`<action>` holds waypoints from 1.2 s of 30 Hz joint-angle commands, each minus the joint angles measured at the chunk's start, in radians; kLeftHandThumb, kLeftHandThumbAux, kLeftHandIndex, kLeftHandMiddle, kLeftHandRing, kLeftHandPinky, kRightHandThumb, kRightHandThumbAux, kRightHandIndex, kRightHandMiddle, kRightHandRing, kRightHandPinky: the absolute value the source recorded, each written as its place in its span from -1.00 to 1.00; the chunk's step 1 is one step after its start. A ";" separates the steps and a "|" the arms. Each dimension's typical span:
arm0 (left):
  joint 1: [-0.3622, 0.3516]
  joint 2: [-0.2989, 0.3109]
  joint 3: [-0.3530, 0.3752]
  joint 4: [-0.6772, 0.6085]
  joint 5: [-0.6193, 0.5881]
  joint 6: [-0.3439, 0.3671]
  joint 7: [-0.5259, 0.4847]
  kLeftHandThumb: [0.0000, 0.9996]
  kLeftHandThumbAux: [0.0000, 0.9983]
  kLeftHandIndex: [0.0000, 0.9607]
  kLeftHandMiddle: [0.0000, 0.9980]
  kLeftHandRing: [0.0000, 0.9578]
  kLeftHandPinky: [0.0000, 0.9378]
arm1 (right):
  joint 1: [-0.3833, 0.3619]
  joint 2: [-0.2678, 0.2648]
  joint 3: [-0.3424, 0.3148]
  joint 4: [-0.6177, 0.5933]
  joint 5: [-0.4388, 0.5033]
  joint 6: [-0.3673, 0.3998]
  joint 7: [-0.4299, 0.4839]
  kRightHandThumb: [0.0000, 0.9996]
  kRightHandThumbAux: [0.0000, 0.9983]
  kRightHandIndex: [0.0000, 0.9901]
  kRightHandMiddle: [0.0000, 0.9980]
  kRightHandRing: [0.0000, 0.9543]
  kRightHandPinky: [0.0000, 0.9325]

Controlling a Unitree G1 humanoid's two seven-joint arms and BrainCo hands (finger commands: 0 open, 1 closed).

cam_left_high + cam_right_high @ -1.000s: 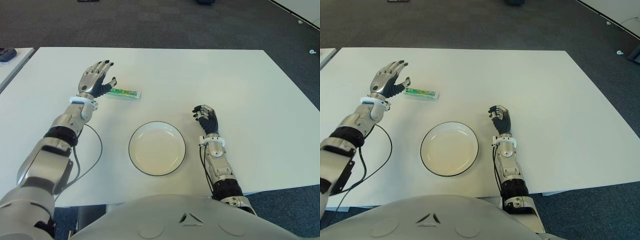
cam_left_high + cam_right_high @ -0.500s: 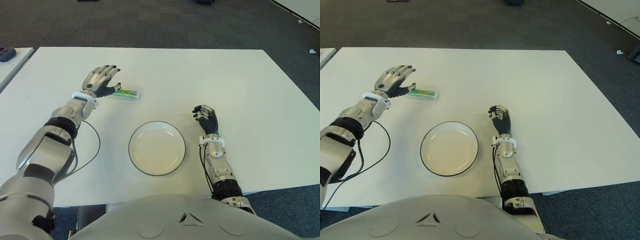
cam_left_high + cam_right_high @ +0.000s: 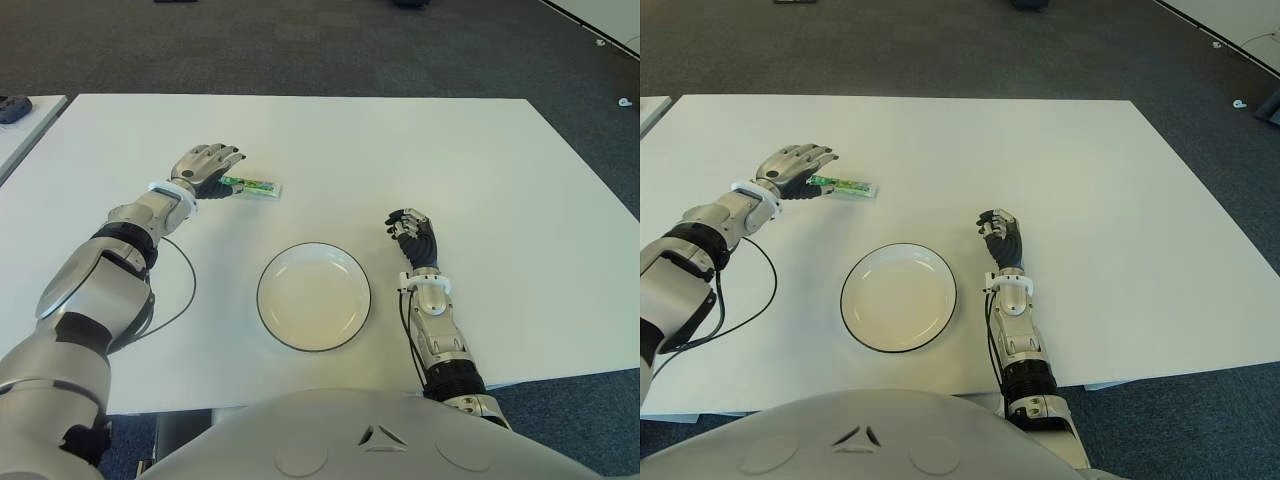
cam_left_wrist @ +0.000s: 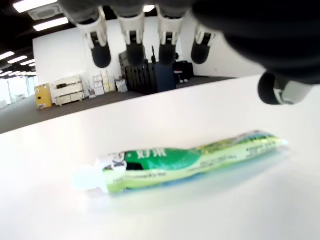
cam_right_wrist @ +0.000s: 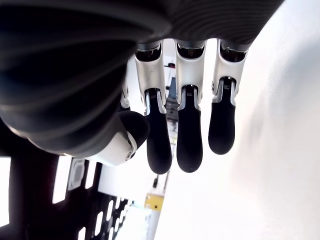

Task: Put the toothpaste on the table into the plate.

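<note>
White table [image 3: 480, 170] is filling most of both eye views, with dark grey carpet [image 3: 330, 45] running beyond its far edge. Left hand [image 3: 205, 166] is hovering palm-down at the left end of the toothpaste [image 3: 252, 185], fingers spread and gripping nothing. In the left wrist view the fingertips [image 4: 101, 54] are hanging clear above the tube [image 4: 180, 161], not touching it. The tube is lying flat on the table, green and white, its capped end pointing one way and its crimped end the other. It is sitting just to the right of the left hand, partly under the fingers. A white plate [image 3: 275, 322] with a dark rim is sitting nearer the robot than the left hand and to its right, well apart from the tube, holding nothing. A black cable [image 3: 178, 315] is looping on the table beside the left forearm. Right hand [image 3: 412, 238] is showing just to the right of the plate, fingers curled inward around nothing.
</note>
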State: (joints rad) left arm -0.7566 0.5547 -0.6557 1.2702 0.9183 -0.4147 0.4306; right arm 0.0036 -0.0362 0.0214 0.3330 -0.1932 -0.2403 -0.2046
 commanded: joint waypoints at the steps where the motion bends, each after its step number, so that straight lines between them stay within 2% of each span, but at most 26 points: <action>1: -0.026 -0.005 -0.057 0.034 0.044 0.004 -0.054 -0.03 -0.57 -1.00 -1.00 -1.00 -1.00 | 0.013 0.005 0.001 -0.007 -0.001 0.014 -0.005 0.41 0.46 -0.14 0.01 0.09 0.14; 16: -0.033 -0.047 -0.127 0.079 0.055 0.059 -0.173 -0.06 -0.54 -1.00 -1.00 -1.00 -1.00 | 0.023 0.007 0.002 -0.017 0.002 0.004 -0.004 0.42 0.46 -0.14 0.00 0.09 0.15; 25: -0.028 -0.071 -0.120 0.098 0.039 0.106 -0.277 -0.03 -0.49 -1.00 -1.00 -1.00 -0.99 | 0.034 0.009 0.002 -0.033 -0.006 0.013 -0.012 0.42 0.46 -0.14 0.00 0.08 0.12; 36: -0.014 -0.110 -0.077 0.119 -0.022 0.211 -0.421 0.06 -0.43 -1.00 -1.00 -1.00 -0.94 | 0.059 0.006 -0.002 -0.065 -0.002 0.008 -0.009 0.42 0.46 -0.14 0.00 0.08 0.16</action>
State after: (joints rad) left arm -0.8069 0.4682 -0.7328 1.3616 0.9025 -0.2239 0.0814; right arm 0.0467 -0.0309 0.0204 0.2753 -0.1956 -0.2403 -0.2141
